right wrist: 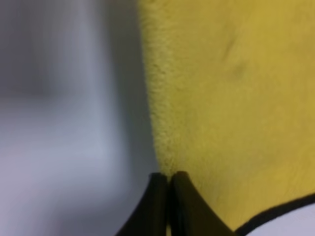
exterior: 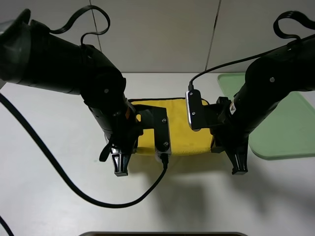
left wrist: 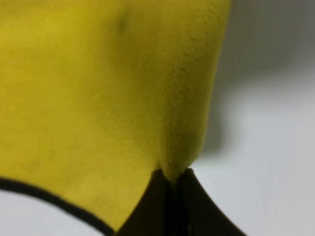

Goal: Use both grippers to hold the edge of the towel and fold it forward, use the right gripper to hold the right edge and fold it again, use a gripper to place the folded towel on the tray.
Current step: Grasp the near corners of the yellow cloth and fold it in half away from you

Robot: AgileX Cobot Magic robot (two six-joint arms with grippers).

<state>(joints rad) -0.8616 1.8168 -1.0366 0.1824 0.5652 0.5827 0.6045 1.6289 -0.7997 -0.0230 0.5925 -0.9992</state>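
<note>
From the high camera, the towel (exterior: pixel 182 128) lies in the middle of the white table (exterior: pixel 59 196), stretched between the two arms. Its far border shows a thin black trim and its near edge (exterior: pixel 189 153) runs straight from one arm to the other. The left gripper (exterior: pixel 120 166) stands at the towel's near left corner and the right gripper (exterior: pixel 239 166) at its near right corner, though the arms hide the exact spots where cloth meets fingers. The tray (exterior: pixel 290 123) sits at the far right, just beside the towel, with no cloth on it. In the left wrist view, the left gripper (left wrist: pixel 172 173) has its jaws pressed together on a pinch of yellow plush. The towel (left wrist: pixel 108 88) spreads away from the fingertips, its black trim curves along one side, and bare table shows past it. In the right wrist view, the right gripper (right wrist: pixel 169 176) is likewise clamped tight on a sliver of the towel (right wrist: pixel 231 98) at its border, with a piece of black trim in the corner of the picture. Judging by all this, the task is at its first step. Both corners of the near edge are gripped, but I cannot tell from these pictures whether the forward fold has been laid down. The second fold by the right gripper and the move onto the tray are both left to do.
</note>
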